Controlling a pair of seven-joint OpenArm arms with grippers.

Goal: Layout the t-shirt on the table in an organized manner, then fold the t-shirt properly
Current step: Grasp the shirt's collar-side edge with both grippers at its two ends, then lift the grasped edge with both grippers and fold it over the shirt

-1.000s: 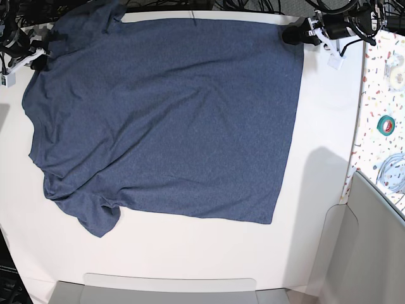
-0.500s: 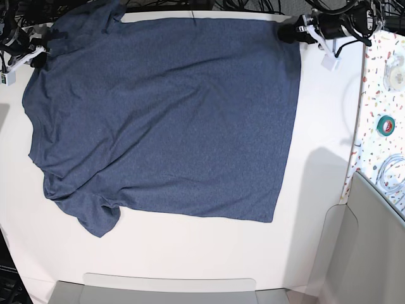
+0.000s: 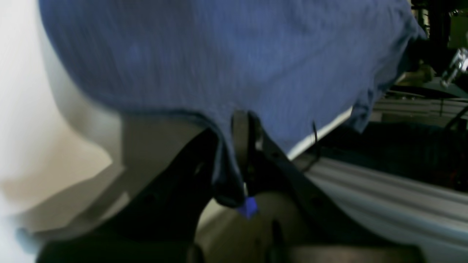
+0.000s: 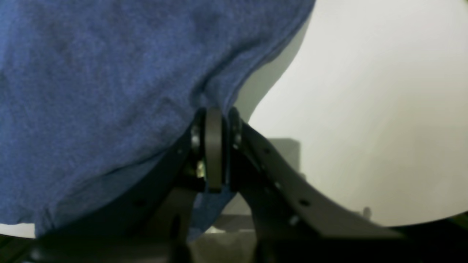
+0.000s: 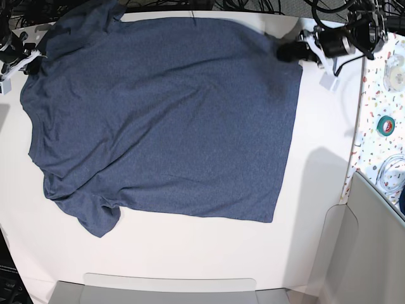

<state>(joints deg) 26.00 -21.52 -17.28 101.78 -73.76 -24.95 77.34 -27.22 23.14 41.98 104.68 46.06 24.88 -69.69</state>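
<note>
The t-shirt (image 5: 164, 120) lies spread over most of the table (image 5: 190, 253), plain side up with no lettering showing, its body flat and its straight hem running down the right of the base view. One sleeve sticks out at the near left, slightly rumpled, and the other bunches at the far left by the table's edge. The far edge of the cloth is lifted a little, because both arms have hold of it there.

The left gripper (image 3: 241, 146), at the far right in the base view, is clenched on the far-right corner of the hem; its wrist view shows a fold of blue cloth pinched between closed jaws and trailing below them. The right gripper (image 4: 214, 146), at the far left of the scene, is likewise clamped on a fold of fabric near the shoulder or sleeve, though the blur of that view leaves the exact spot unsure.

Holding the two far corners at once reads as a way to lift the far edge, so that it can be folded over toward the near side. The laying-out appears nearly done, yet soft diagonal wrinkles cross the middle and the left sleeve is not flattened, though the first fold is likely just starting.

Beyond the table's right edge sits a speckled surface (image 5: 386, 95) with a green roll of tape (image 5: 386, 125).
</note>
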